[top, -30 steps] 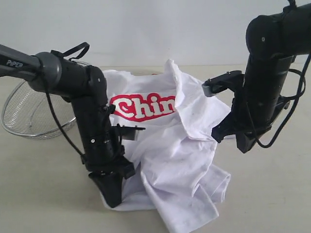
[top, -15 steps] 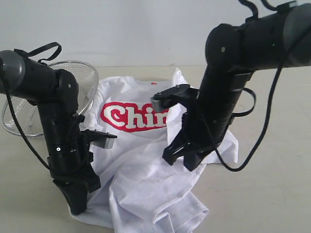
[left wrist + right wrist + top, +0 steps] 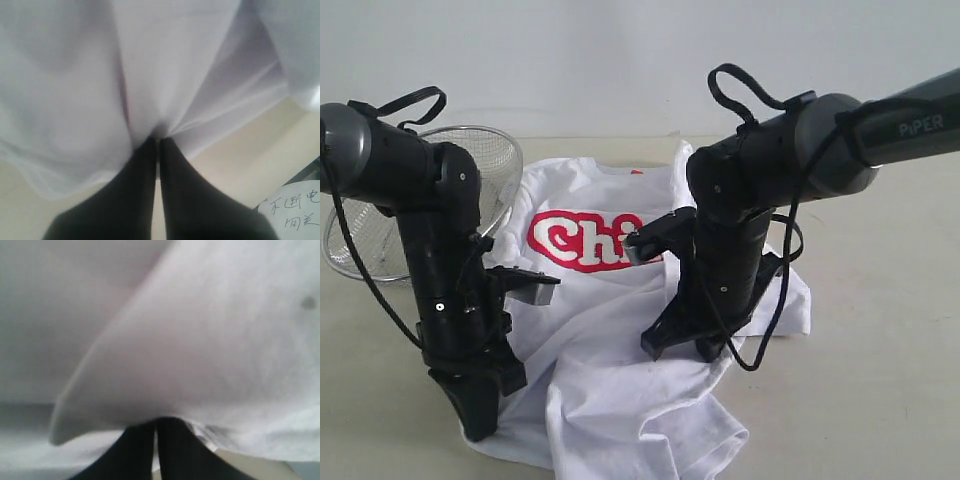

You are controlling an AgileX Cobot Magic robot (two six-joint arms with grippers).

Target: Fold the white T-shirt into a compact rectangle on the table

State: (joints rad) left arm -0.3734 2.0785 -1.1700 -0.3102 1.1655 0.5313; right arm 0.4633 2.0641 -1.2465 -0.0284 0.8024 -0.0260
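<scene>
The white T-shirt (image 3: pixel 610 330) lies crumpled on the pale table (image 3: pixel 880 400), its red lettering (image 3: pixel 582 240) partly covered by a fold. My left gripper (image 3: pixel 480 425) points down at the shirt's near left corner, shut on a pinch of the cloth (image 3: pixel 155 131). My right gripper (image 3: pixel 685 345) reaches across the middle and is shut on a fold of the shirt (image 3: pixel 165 390), low over the fabric. Both wrist views are filled with white cloth bunching at the black fingertips.
A silver wire-mesh basket (image 3: pixel 375 240) sits at the back left behind the left arm. A slip of paper with handwriting (image 3: pixel 295 212) shows at the edge of the left wrist view. Bare tabletop extends to the right and front.
My right gripper has carried its fold of the shirt leftward across the middle and down, covering more of the lettering. The left arm shifted left early, then held still.
</scene>
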